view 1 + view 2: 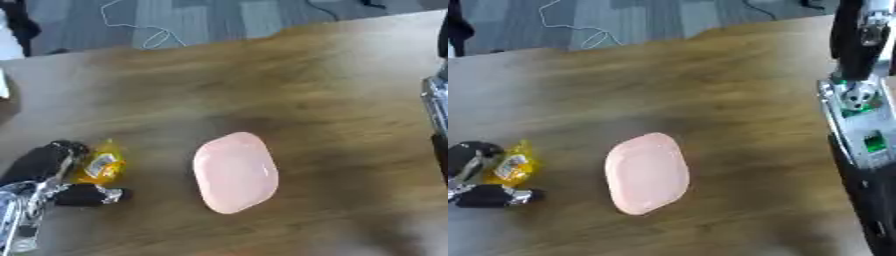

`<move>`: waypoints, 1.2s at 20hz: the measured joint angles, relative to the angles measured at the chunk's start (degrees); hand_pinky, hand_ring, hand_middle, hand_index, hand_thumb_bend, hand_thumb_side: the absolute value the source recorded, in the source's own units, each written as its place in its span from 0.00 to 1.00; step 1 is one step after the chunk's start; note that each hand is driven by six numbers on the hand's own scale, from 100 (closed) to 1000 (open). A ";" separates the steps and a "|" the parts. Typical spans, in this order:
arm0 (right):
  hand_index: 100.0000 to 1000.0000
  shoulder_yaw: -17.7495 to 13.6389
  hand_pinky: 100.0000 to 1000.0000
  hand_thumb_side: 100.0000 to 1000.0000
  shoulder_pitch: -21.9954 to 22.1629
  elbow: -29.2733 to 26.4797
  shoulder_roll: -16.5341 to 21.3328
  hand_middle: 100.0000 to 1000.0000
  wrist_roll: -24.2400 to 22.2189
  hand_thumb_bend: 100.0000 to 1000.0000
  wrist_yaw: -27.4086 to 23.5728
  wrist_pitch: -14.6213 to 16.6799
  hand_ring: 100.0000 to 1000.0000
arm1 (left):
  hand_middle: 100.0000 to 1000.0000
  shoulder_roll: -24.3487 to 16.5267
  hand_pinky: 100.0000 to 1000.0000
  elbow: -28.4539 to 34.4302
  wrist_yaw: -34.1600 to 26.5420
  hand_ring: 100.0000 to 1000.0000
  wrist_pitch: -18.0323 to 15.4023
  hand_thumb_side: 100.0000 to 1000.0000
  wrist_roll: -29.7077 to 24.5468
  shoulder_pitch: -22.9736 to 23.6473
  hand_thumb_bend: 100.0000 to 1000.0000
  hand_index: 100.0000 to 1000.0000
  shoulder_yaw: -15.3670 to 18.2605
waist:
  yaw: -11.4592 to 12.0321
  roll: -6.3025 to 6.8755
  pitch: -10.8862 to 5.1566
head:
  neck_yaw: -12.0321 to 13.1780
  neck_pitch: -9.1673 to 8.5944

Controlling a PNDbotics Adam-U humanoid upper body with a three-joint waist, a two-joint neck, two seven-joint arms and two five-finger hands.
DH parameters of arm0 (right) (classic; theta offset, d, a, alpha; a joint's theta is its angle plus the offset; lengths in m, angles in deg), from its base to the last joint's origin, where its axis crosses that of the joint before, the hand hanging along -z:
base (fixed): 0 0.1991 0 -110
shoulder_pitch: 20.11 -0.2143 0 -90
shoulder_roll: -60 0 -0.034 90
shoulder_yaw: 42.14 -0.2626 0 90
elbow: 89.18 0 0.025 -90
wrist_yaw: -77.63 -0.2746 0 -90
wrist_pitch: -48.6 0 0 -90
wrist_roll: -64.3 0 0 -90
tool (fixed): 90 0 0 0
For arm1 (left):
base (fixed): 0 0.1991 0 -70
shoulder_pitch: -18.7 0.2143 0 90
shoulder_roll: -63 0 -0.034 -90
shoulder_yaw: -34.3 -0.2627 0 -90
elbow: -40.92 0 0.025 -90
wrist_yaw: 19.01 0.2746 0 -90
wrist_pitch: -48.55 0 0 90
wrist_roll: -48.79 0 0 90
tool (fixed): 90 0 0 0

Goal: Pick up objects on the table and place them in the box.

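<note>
The wooden table (332,90) fills most of both views, its far edge slanting, with grey carpet (201,20) and a thin pale cable (144,30) looped on the floor beyond. At the right edge the right arm (859,130) runs down the side of the table — black and silver, with a green patch on it — but its hand shows only in the right eye's view, raised at the top right. Near the middle of the table lies a pink tray (234,171), a rounded oblong with a shallow raised rim, resting flat and well apart from everything else. At the lower left the left hand (52,175) comes in from the corner, its black fingers (87,195) and thumb curled round a small yellow packet (101,165) — the packet has a pale label and sits between the upper and lower black digits, just above or on the tabletop; which one cannot be told. The packet lies left of the tray, with bare wood between them.
</note>
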 measured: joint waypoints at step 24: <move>0.78 -0.29 0.56 0.92 -0.35 0.00 0.01 0.76 0.00 0.00 -0.03 0.12 0.71 | 0.74 -2.30 0.51 -4.28 0.10 0.70 -0.46 0.00 -4.70 -3.48 0.36 0.84 2.59 | -1.73 -0.82 0.80 | 0.00 -0.24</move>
